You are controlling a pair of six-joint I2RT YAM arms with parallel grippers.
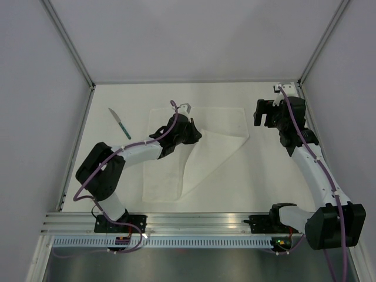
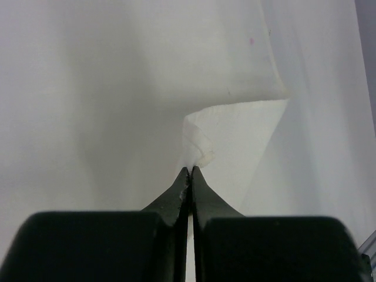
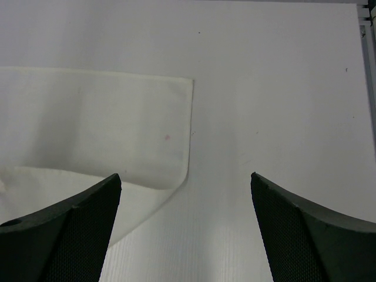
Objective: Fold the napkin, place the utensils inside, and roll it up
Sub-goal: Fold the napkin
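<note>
Napkin (image 1: 200, 155) lies mid-frame on the table (image 1: 258, 176) in the top view, partly folded, with one flap raised on a diagonal. The left gripper (image 1: 191, 132) sits over its upper middle, and the left wrist view shows the jaws pressed together on a pinched fold of napkin (image 2: 235, 132) at the left gripper's (image 2: 189, 170) tips. Right gripper (image 1: 261, 113) is at upper right, just off the napkin's right edge (image 3: 94, 117), jaws spread wide and holding nothing (image 3: 185, 176) - knife (image 1: 120, 123) lies upper left, apart from the cloth.
</note>
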